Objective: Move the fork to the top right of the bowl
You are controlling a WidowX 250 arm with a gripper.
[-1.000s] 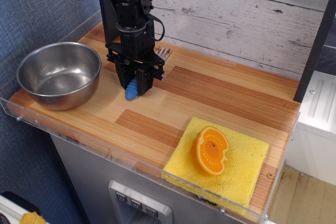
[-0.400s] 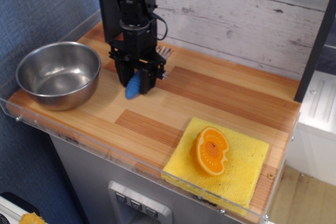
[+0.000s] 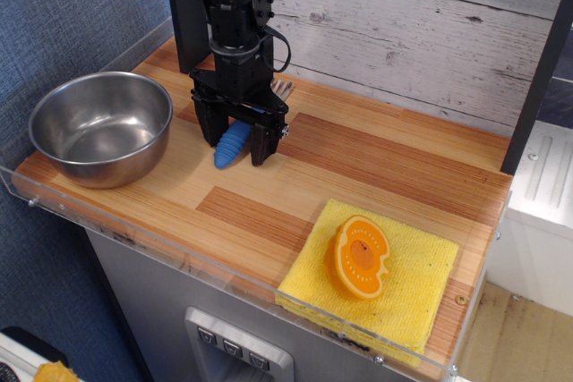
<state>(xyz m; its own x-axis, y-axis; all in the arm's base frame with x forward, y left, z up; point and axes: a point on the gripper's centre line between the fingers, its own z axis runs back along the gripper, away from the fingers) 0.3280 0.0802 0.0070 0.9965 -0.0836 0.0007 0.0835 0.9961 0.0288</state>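
Observation:
The fork point(image 3: 231, 148) lies on the wooden counter to the right of the bowl, its blue ribbed handle pointing to the front and its silver tines point(image 3: 282, 89) showing behind the gripper near the back wall. The steel bowl point(image 3: 125, 163) stands at the left end of the counter, and nothing shows inside it. My gripper point(image 3: 235, 142) is low over the handle, with its black fingers point(image 3: 260, 142) spread apart on either side of it. The middle of the fork is hidden by the gripper body.
A yellow sponge cloth point(image 3: 412, 297) with an orange plastic fruit slice point(image 3: 360, 257) on it lies at the front right. A clear plastic lip point(image 3: 224, 270) runs along the counter's front edge. A white plank wall stands behind.
The fingers, closed on the blue handle a second ago, have spread apart. The fork has stayed in about the same place and now rests on the counter.

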